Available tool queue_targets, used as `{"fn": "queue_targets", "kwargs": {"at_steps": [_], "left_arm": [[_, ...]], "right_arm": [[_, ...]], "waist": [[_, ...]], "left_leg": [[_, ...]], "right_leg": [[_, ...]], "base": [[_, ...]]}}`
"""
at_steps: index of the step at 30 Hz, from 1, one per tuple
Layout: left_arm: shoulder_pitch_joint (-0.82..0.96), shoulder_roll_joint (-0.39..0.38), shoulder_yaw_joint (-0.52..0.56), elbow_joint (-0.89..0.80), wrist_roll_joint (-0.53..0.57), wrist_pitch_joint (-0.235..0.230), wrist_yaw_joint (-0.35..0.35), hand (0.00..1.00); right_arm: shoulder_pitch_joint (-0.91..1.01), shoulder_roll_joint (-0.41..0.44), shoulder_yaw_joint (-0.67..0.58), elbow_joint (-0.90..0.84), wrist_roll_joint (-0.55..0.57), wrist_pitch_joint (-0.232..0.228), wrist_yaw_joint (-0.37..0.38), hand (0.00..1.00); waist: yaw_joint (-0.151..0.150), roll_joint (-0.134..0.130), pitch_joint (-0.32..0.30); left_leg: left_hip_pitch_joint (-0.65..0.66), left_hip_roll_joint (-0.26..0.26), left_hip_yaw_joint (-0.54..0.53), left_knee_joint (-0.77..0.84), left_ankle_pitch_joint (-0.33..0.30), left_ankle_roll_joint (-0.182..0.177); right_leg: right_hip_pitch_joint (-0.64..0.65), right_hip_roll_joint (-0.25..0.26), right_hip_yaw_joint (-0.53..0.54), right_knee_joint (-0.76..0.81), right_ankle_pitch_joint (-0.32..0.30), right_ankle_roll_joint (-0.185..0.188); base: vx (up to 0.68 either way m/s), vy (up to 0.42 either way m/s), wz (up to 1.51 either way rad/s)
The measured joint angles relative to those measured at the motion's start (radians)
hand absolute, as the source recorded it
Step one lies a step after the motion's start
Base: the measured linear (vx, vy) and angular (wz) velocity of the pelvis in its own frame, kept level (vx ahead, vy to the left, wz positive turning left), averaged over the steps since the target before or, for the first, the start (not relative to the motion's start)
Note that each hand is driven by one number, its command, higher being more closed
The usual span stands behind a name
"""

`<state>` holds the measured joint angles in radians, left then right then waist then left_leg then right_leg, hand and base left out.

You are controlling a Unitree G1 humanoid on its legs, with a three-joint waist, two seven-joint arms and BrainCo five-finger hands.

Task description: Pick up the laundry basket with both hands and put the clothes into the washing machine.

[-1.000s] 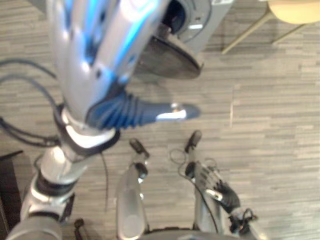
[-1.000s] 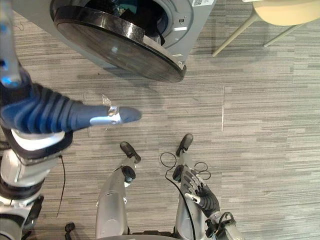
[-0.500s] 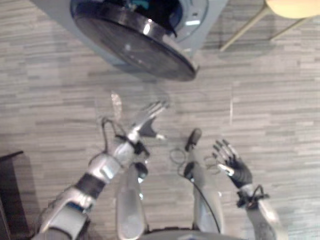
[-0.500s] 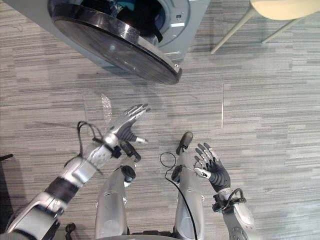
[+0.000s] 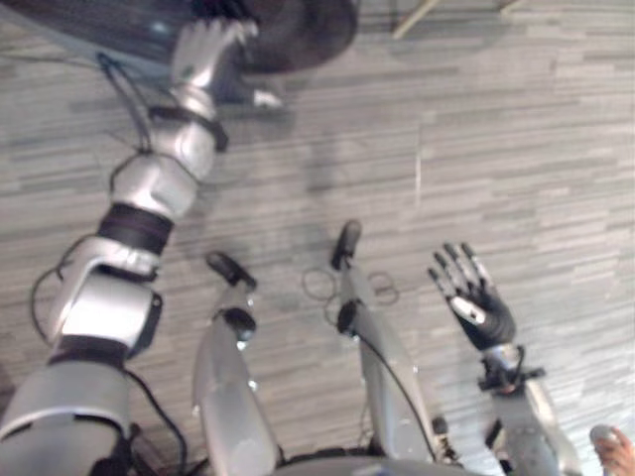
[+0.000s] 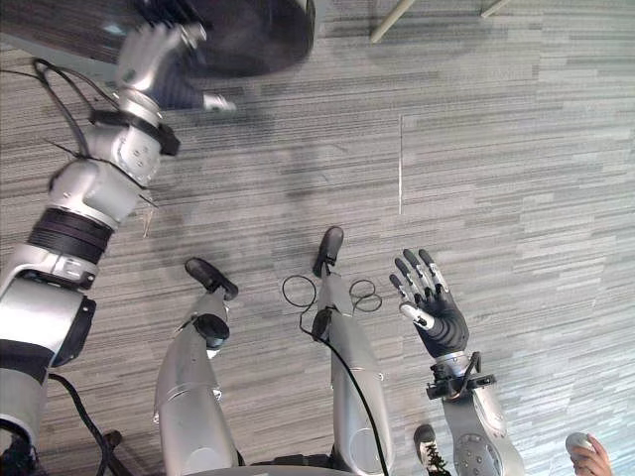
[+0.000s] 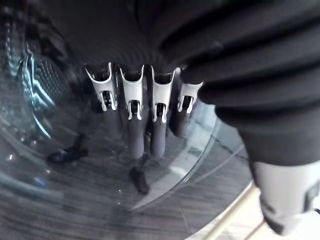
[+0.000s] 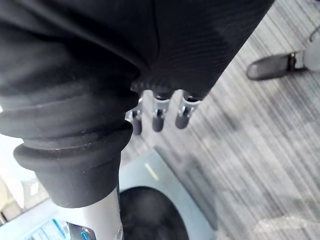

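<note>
Left arm is stretched out and up to the washing machine's door (image 6: 253, 30), a dark round glass disc at the far edge of the eye views. Left hand (image 5: 203, 48) is at the door's near rim. In its wrist view the fingers (image 7: 132, 135) run straight and side by side over the glass, loose, curled round nothing. Whether the tips actually touch the glass, cannot tell.

Right hand (image 6: 432, 307) hangs low at the robot's right side, well apart from the machine, palm up, fingers spread wide, empty.

The right wrist view catches the washing machine (image 8: 170, 195): grey cabinet, dark mouth, so the door looks swung out rather than latched. Through the door glass in the left wrist view, a perforated drum wall (image 7: 45, 80) with a teal glint beside it (cloth or reflection, too unclear to call).

Neither hand carries the laundry basket or any clothes. Where the basket stands, cannot tell.

Surroundings: grey plank floor (image 6: 516, 149), pale chair legs (image 6: 390, 18) beyond the door, a person's hand (image 6: 592, 458) at the near right corner.

Reading of progress: nothing is being carried and one flat hand is at the open door. This looks like either the end of the loading or a point before the lift. If the teal is laundry, what remains is likely the door only. If not, the basket pickup with both hands and the whole transfer are still to do.
</note>
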<state>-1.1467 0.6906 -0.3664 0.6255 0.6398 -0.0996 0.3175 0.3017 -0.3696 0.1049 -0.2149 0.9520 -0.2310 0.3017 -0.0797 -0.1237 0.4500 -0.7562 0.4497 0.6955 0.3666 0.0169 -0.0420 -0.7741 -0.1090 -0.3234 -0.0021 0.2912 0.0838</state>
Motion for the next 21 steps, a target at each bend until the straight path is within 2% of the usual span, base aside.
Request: {"fn": "queue_targets", "kwargs": {"at_steps": [1, 3, 7, 12, 13, 17, 20, 21], "left_arm": [[-0.014, 0.015, 0.013, 0.002, 0.000, 0.005, 0.016, 0.00], [-0.018, 0.037, 0.020, 0.003, 0.001, 0.006, 0.022, 0.00], [-0.018, 0.062, 0.021, 0.019, 0.001, 0.017, 0.023, 0.00], [-0.072, 0.073, 0.035, 0.052, 0.000, 0.077, 0.024, 0.00], [-0.081, 0.073, 0.055, 0.052, 0.000, 0.096, 0.032, 0.00], [-0.100, 0.074, 0.081, 0.046, 0.001, 0.102, 0.034, 0.00], [-0.101, 0.103, 0.135, 0.044, 0.001, 0.114, 0.037, 0.00], [-0.100, 0.112, 0.136, 0.045, 0.001, 0.120, 0.037, 0.00]], "right_arm": [[0.000, 0.004, 0.004, -0.012, 0.001, -0.002, -0.002, 0.00], [0.001, 0.008, 0.004, -0.030, 0.002, -0.011, -0.002, 0.00], [0.001, 0.009, 0.003, -0.059, 0.021, -0.027, -0.002, 0.00], [0.002, -0.016, -0.033, -0.081, 0.039, -0.038, -0.018, 0.00], [0.004, -0.040, -0.033, -0.077, 0.067, -0.037, -0.018, 0.00], [0.045, -0.052, -0.044, -0.053, 0.094, -0.023, -0.015, 0.00], [0.082, -0.053, -0.076, -0.044, 0.096, 0.002, -0.014, 0.00], [0.088, -0.053, -0.082, -0.044, 0.096, 0.002, -0.014, 0.00]], "waist": [[0.000, 0.000, 0.000], [-0.014, 0.000, 0.000], [-0.016, 0.000, 0.000], [-0.018, 0.001, 0.000], [-0.024, 0.001, 0.000], [-0.029, 0.001, 0.001], [-0.030, 0.000, 0.001], [-0.027, 0.000, 0.002]], "left_leg": [[0.001, 0.006, 0.005, -0.004, 0.000, 0.000], [0.000, 0.004, 0.009, -0.004, 0.000, 0.000], [-0.007, 0.005, 0.019, -0.011, -0.001, -0.001], [-0.035, 0.029, 0.018, 0.003, 0.006, -0.010], [-0.049, 0.035, 0.016, 0.016, 0.005, -0.010], [-0.086, 0.041, 0.001, 0.036, 0.001, -0.015], [-0.109, 0.041, -0.006, 0.024, 0.000, -0.011], [-0.110, 0.040, -0.005, 0.020, 0.004, -0.014]], "right_leg": [[-0.005, 0.006, 0.013, 0.000, 0.014, 0.020], [-0.008, 0.005, 0.037, -0.002, 0.014, 0.021], [-0.019, 0.012, 0.078, -0.021, 0.015, 0.021], [-0.034, 0.033, 0.092, -0.036, 0.024, 0.013], [-0.041, 0.035, 0.091, -0.037, 0.024, 0.012], [-0.054, 0.035, 0.082, -0.051, 0.024, 0.012], [-0.059, 0.034, 0.055, -0.072, -0.030, 0.050], [-0.060, 0.032, 0.047, -0.071, -0.030, 0.050]], "base": [[0.00, -0.010, -0.14], [0.00, -0.002, -0.07], [-0.03, -0.016, -0.08], [-0.05, -0.046, -0.06], [-0.07, -0.050, -0.01], [-0.06, -0.038, 0.07], [-0.05, -0.057, 0.07], [-0.03, -0.071, 0.05]]}}
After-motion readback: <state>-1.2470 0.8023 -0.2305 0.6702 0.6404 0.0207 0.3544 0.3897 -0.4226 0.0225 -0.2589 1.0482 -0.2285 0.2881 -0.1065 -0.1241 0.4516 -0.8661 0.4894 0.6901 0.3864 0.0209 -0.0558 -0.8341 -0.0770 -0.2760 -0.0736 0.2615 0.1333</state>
